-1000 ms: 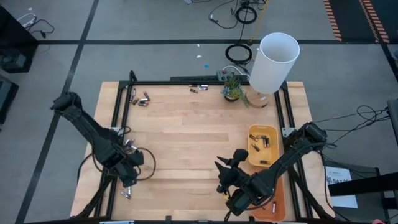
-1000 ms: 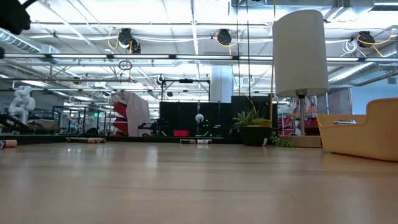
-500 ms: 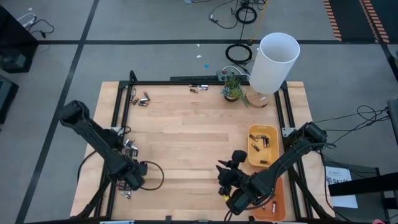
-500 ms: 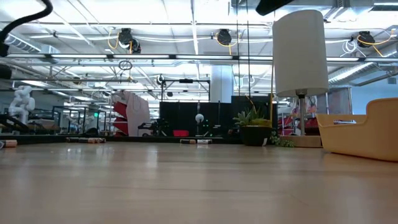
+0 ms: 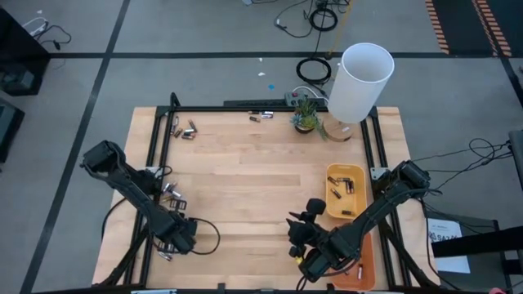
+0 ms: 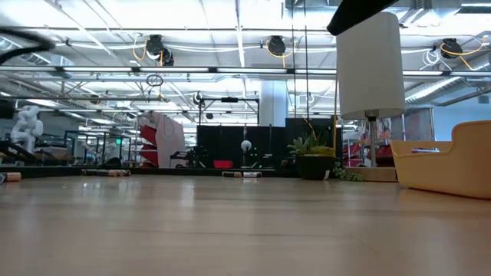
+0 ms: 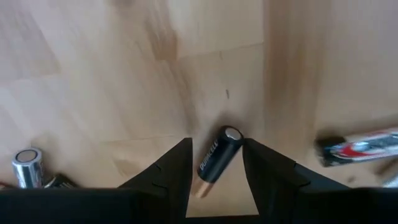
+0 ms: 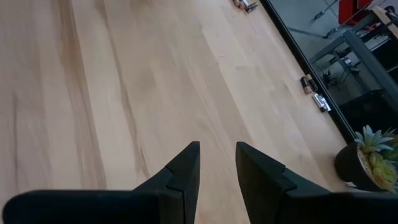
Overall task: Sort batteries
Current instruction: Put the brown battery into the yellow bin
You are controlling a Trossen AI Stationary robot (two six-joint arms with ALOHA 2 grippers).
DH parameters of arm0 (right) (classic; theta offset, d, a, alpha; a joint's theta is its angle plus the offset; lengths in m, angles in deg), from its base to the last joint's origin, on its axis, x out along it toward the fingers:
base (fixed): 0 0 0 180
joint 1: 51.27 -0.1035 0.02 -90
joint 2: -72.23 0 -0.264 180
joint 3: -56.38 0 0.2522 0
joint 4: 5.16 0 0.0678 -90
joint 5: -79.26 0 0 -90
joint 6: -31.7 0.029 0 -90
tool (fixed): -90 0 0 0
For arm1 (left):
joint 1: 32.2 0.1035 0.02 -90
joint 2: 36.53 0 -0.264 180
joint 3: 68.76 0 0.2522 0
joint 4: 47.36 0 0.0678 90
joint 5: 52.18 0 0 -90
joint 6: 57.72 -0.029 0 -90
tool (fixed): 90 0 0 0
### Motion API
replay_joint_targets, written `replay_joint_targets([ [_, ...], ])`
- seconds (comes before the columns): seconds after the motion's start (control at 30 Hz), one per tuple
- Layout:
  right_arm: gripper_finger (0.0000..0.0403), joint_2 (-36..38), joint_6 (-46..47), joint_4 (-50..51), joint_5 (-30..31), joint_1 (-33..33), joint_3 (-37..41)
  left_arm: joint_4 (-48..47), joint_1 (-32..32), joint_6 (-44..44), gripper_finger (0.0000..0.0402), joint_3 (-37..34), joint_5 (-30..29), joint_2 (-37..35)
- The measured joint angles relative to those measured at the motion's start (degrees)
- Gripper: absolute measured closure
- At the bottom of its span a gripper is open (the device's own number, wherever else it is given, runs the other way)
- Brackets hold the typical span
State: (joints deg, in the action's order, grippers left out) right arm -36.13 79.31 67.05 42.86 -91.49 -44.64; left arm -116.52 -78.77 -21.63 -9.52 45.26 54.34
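Note:
My left gripper (image 5: 181,238) is low over the table's near-left part, open. In the left wrist view my left gripper (image 7: 216,142) has one finger on either side of a black, copper-ended battery (image 7: 217,160) that lies flat on the wood; I cannot tell whether they touch it. A silvery cell (image 7: 28,167) and a black-and-red cell (image 7: 360,146) lie close by. My right gripper (image 5: 294,229) hangs open, with a narrow gap, over bare wood (image 8: 217,146) beside the yellow tray (image 5: 330,173). More batteries (image 5: 184,129) lie along the far edge.
The yellow tray holds a few cells (image 5: 341,189); the orange tray (image 5: 365,245) sits just nearer, at the near-right corner. A white lamp (image 5: 359,82) and a small potted plant (image 5: 306,114) stand at the far edge. Black frame rails (image 5: 155,147) border the table. The middle is bare wood.
My left gripper has moved toward the table's near edge and slightly right, coming down over the loose batteries near the left rail. The batteries and trays lie where they were.

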Motion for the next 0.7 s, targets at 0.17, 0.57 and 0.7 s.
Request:
replay_joint_targets([
  [0.17, 0.0309, 0.0, 0.6, 0.0, 0.0, -0.3, 0.0, 0.8, 0.0, -1.8, 0.0258, 0.2, 0.8, 2.6],
  [0.57, 0.0309, 0.0, 0.0, 0.0, 0.0, -0.4, 0.0, 0.0, 2.6, -2.1, 0.0354, 1.1, 1.4, 3.3],
  [0.7, 0.0309, 0.0, -0.2, 0.0, 0.0, -0.4, 0.0, -1.3, 4.0, -3.7, 0.0354, 5.4, -6.1, 3.4],
])
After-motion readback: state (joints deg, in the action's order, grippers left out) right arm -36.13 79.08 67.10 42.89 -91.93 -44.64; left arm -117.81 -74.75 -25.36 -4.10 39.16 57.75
